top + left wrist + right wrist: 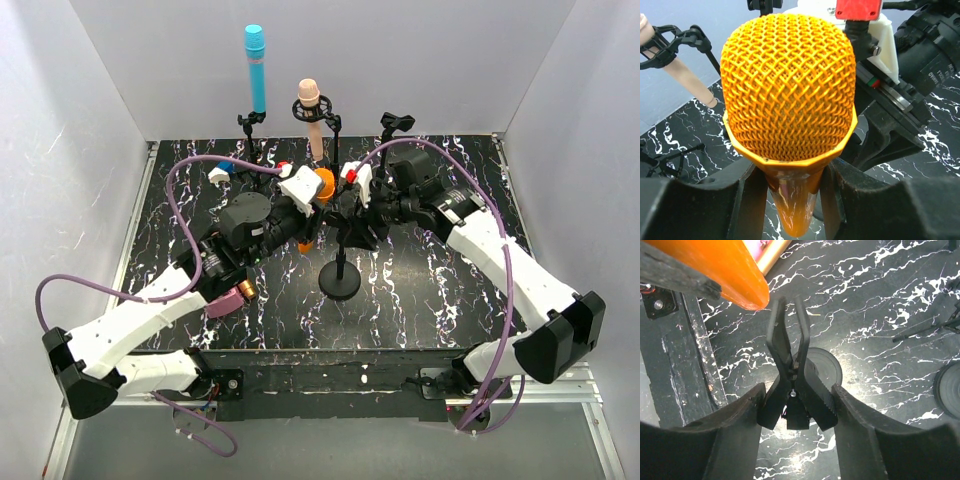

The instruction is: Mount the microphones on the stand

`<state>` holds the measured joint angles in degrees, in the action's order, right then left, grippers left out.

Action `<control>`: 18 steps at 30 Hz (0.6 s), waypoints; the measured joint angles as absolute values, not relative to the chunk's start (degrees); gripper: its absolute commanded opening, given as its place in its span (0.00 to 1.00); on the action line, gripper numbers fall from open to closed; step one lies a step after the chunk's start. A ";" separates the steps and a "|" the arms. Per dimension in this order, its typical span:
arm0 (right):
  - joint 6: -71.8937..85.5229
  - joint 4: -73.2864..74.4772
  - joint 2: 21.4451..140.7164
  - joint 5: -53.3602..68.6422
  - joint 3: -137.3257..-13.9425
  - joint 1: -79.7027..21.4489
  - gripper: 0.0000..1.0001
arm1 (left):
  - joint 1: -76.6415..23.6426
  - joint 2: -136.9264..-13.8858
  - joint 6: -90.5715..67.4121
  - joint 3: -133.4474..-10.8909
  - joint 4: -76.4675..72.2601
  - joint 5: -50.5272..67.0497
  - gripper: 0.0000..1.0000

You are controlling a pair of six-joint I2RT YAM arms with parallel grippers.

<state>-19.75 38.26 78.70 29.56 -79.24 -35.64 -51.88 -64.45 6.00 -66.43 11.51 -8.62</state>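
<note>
1. Cyan mic [256,70] stands upright, head up, in a holder at the far left of the table [420,300].
2. Brown mic [245,290] lies at the near left, just beside a pink box [222,304]. Both are partly hidden under the left arm.
3. Pink mic [311,112] sits head up in a ring holder at the far middle, just right of the cyan one.
4. Left gripper [792,197] is clamped on the orange mic [790,85], with a finger on each side of the tapered body just below the mesh head. The mic is held above the middle of the table.
5. Stand [340,265] rises from a round base at the middle. Its clip [790,365] points up at the orange mic's tail, near it but apart.
6. Right gripper [796,392] is opening around the clip's handles, one finger on each side. The clip's tips stand slightly parted.
7. Far clip [395,123] stands on its own stem at the far right.
</note>
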 measured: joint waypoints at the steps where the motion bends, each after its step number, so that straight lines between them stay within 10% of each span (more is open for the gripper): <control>1: -19.73 38.57 79.00 29.95 -79.68 -35.64 0.62 | -51.86 -64.45 6.15 -66.50 11.33 -8.64 0.00; 18: -23.20 41.32 80.38 41.21 -80.51 -28.69 0.86 | -51.86 -59.22 5.96 -66.11 10.07 -8.12 0.00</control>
<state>-23.20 41.32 80.38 41.21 -80.51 -28.69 -51.86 -59.22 5.96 -66.11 10.07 -8.12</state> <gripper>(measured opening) 0.854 0.371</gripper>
